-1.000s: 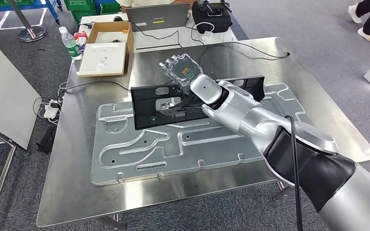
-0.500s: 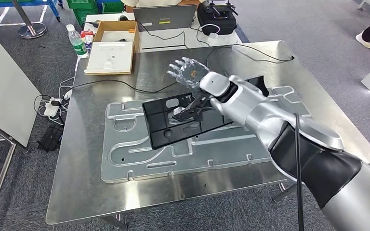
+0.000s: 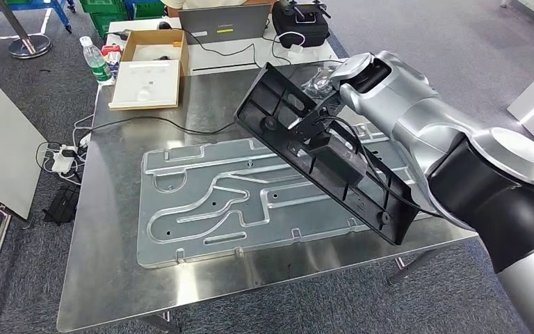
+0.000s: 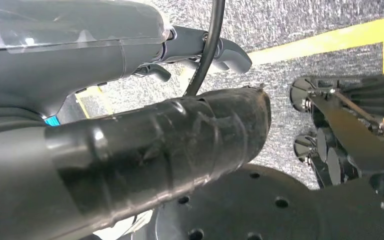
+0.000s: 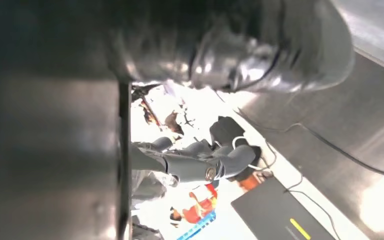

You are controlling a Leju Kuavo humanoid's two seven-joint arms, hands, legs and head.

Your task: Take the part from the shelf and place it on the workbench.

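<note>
Part point(image 3: 327, 153): long black ribbed plastic panel, held tilted above the workbench point(image 3: 111, 229) by the right arm point(image 3: 318, 120), clear of the surface.

Left to right: clear bottle with green label point(image 3: 96, 64), text too small to read; open cardboard box point(image 3: 147, 69) with a white sheet, print illegible; grooved metal plate point(image 3: 215, 209) flat on the bench; grey laptop point(image 3: 226, 24) with a small yellow-green mark, unreadable; black case point(image 3: 302, 26). A black bracket at the right wrist holds the panel near its middle, its upper end toward the laptop. Left hand point(image 4: 200, 47) hangs over grey carpet; fingers partly curled, cannot tell its state.
</note>
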